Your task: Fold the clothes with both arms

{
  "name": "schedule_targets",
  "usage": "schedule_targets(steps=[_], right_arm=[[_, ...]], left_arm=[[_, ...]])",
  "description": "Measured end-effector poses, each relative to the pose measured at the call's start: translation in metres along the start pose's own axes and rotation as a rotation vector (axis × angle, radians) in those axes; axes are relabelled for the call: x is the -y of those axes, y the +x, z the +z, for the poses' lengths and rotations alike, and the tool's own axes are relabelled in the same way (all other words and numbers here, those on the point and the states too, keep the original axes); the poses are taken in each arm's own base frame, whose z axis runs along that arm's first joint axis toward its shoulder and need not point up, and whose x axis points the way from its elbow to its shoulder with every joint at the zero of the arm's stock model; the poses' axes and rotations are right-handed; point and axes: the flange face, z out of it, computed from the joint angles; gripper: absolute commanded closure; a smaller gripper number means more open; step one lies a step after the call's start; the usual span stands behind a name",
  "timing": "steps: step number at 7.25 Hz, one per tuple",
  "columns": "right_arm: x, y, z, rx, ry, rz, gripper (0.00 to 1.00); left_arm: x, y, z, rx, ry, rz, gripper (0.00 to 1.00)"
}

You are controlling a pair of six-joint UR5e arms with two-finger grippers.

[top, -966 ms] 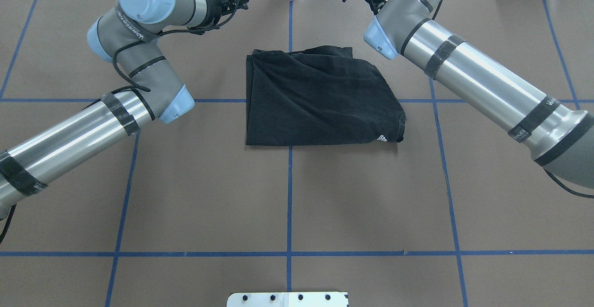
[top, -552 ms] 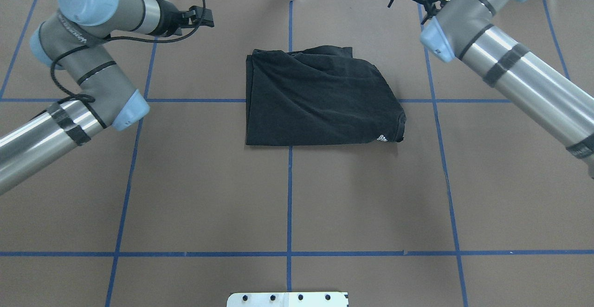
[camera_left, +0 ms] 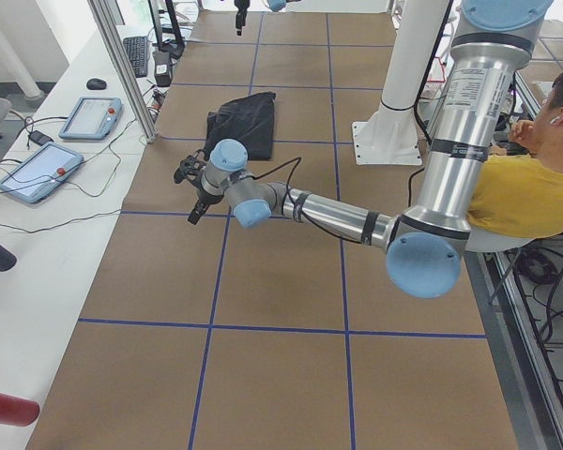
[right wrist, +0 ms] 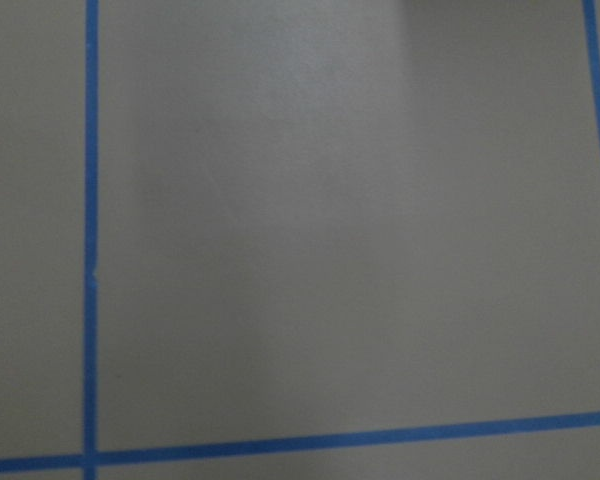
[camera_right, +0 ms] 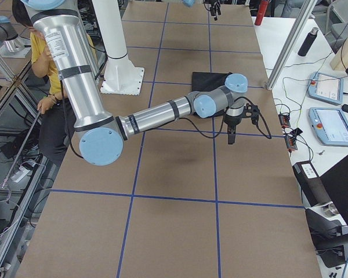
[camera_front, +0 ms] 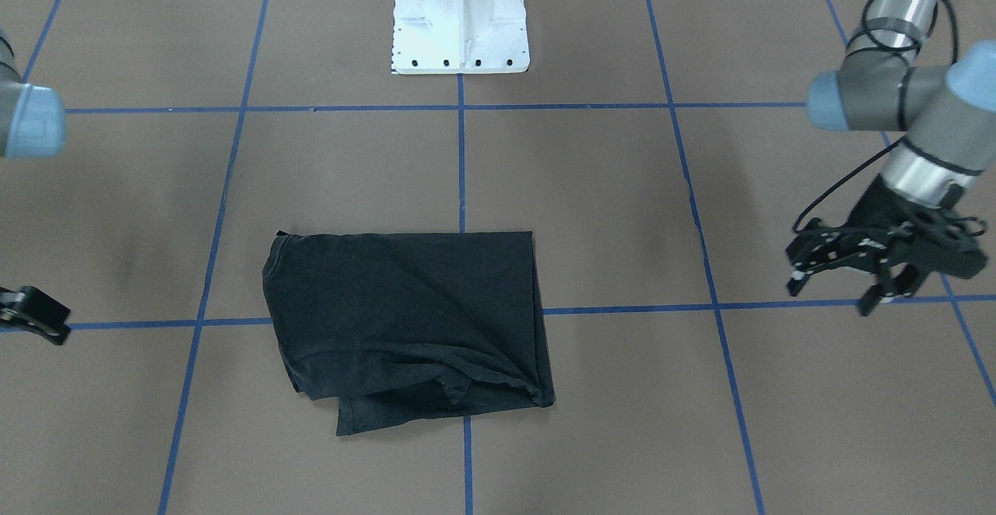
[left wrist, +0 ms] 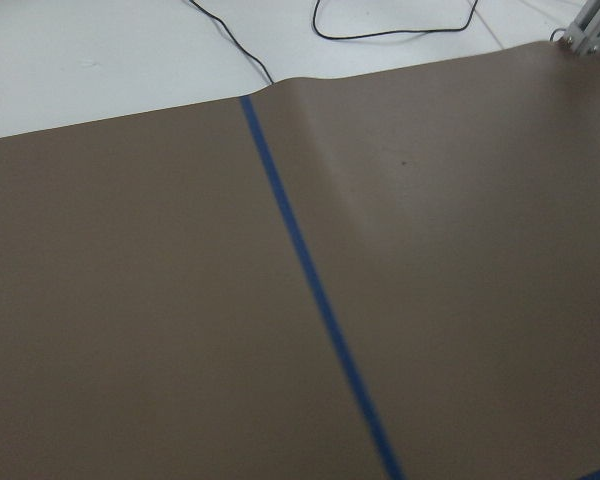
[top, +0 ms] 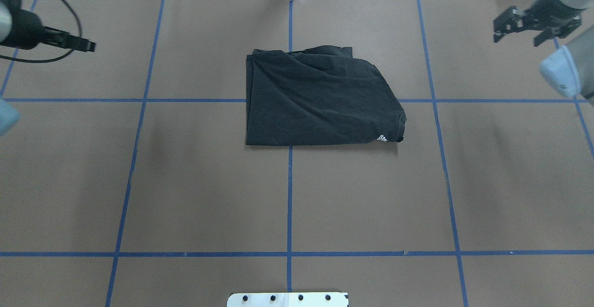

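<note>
**A:** Where was the T-shirt when you checked?

**B:** You had it lying folded into a rough rectangle near the middle of the table, plain black side up. It sat across the crossing of two blue tape lines. A small white logo showed at the corner nearest the robot, on its right. The far edge was less tidy, with one layer sticking out past the fold.

**A:** Was either claw on it?

**B:** No. Your left claw hung well off to the robot's left of the T-shirt, fingers spread wide with nothing between them. Your right claw hovered over the far right part of the table. It was also spread and empty, well apart from the T-shirt.

**A:** What did the wrist cameras give you?

**B:** Only the brown table cover and blue tape. The left one also caught the cover's far edge and a white surface beyond it.

**A:** Anything else around?

**B:** The white base plate sat on the robot's side of the table. A person in a yellow top sat behind your left arm.
</note>
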Motion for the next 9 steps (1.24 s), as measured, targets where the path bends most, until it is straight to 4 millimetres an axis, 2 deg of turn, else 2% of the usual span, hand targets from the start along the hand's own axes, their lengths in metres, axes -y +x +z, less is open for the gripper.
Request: schedule_targets(steps=[1, 2, 3, 4, 5, 6, 9], right_arm=[[-0.019, 0.060, -0.014, 0.015, -0.011, -0.034, 0.00], [-0.040, 0.111, -0.021, 0.020, -0.019, -0.075, 0.00], [-0.056, 0.148, -0.024, 0.017, -0.035, -0.115, 0.00], [-0.065, 0.171, -0.026, 0.011, -0.068, -0.152, 0.00], [-0.065, 0.178, -0.029, 0.008, -0.109, -0.176, 0.00], [-0.062, 0.179, -0.032, 0.008, -0.147, -0.185, 0.00], [-0.064, 0.176, -0.037, 0.010, -0.174, -0.203, 0.00]], left_arm=[[-0.027, -0.048, -0.029, 0.017, -0.029, 0.045, 0.00], [-0.046, -0.089, -0.053, 0.039, -0.068, 0.069, 0.00], [-0.058, -0.122, -0.072, 0.068, -0.116, 0.075, 0.00], [-0.069, -0.152, -0.088, 0.094, -0.170, 0.056, 0.00], [-0.076, -0.171, -0.100, 0.109, -0.211, 0.023, 0.00], [-0.079, -0.180, -0.108, 0.115, -0.230, -0.002, 0.00], [-0.078, -0.182, -0.118, 0.121, -0.234, -0.015, 0.00]])
